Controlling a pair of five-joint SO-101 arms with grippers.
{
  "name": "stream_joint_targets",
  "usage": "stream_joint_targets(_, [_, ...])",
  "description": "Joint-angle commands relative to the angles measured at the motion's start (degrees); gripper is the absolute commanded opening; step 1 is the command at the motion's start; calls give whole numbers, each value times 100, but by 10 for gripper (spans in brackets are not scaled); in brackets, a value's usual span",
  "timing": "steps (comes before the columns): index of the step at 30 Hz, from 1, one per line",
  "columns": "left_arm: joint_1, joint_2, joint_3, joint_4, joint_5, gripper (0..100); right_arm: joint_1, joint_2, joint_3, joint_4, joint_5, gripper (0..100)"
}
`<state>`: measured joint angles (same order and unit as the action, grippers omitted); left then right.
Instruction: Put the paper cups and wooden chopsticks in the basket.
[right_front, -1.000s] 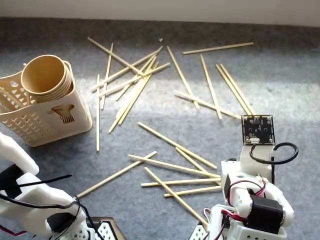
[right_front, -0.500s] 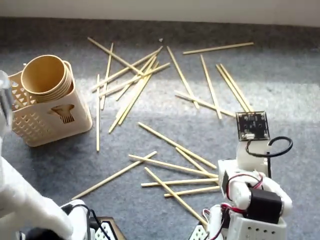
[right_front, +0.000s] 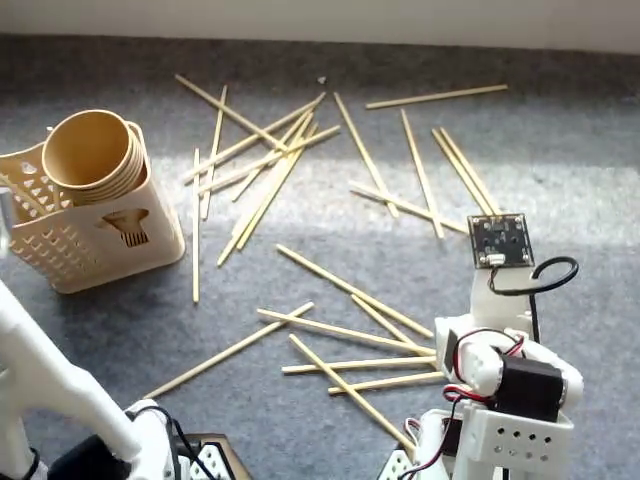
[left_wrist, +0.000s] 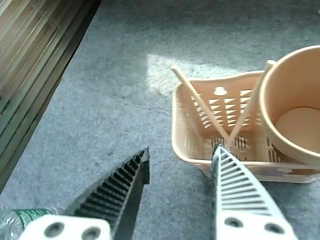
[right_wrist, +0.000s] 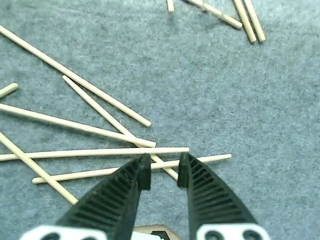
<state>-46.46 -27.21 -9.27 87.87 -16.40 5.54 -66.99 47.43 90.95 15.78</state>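
Note:
A cream lattice basket (right_front: 100, 245) stands at the left with stacked paper cups (right_front: 92, 150) inside. Many wooden chopsticks (right_front: 345, 332) lie scattered over the grey carpet. In the left wrist view my left gripper (left_wrist: 180, 157) hangs open above the carpet, just short of the basket (left_wrist: 197, 150). That basket holds a cup (left_wrist: 295, 112) and two leaning chopsticks (left_wrist: 197, 102). My right gripper (right_wrist: 163, 164) hovers slightly open and empty over a pile of crossed chopsticks (right_wrist: 95, 152), with one stick running under its tips.
More chopsticks lie in a far cluster (right_front: 262, 165) and at the far right (right_front: 465, 178). The left arm (right_front: 45, 385) rises at the bottom left, the right arm (right_front: 500, 360) at the bottom right. A plastic bottle (left_wrist: 20, 220) lies near the left gripper.
The left arm has swung up along the left edge toward the basket. The right arm's wrist has shifted a little farther from its base and to the left.

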Motion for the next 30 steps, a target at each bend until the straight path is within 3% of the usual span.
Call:
stream_joint_targets(1, [-365,488,-207,-334,-18,217,-40,66,-40,-66,79,112])
stream_joint_targets(12, [-769,1868,-207,-1125,-26,217,-40,66,-40,-66,79,112])
stream_joint_targets(30, [321,2589,-154,1011,-264,217,-40,66,-31,-66,79,112])
